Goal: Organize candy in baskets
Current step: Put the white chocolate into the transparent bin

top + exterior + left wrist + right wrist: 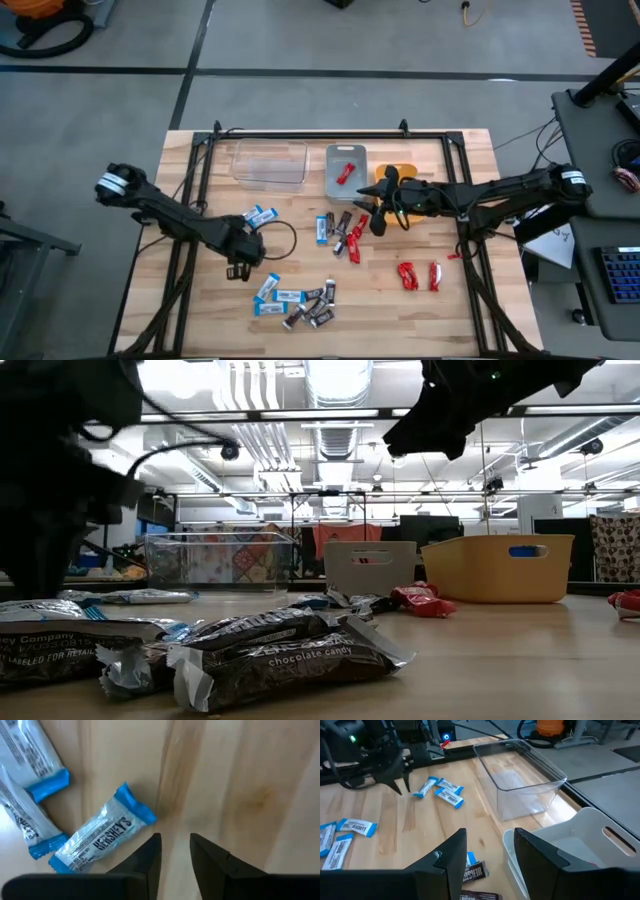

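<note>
My left gripper (240,268) hangs low over the bare wood, its fingers (145,855) only narrowly apart and pinching nothing. Just beside them lies a blue-and-white Hershey's bar (100,835), with two more blue-and-white bars (25,795) a little farther off on the same side. My right gripper (377,218) hovers above the table in front of the grey bin (346,172), fingers (447,857) spread with nothing between them. That grey bin is my landmark: it stands at the far side of the table with one red candy (346,173) inside. The clear bin (269,162) sits to its left, with no candy I can see in it, and the orange-yellow bin (400,178) sits to its right, partly under my right arm. Straight in front of the grey bin lies a mixed cluster (340,232) of blue, brown and red pieces. Farther forward and to the right of it rest two red wrappers (420,275). Forward and to the left, near the table's front edge, is a heap of blue bars and dark chocolate bars (295,300). Another three blue bars (261,216) lie left of the grey bin, in front of the clear bin.
</note>
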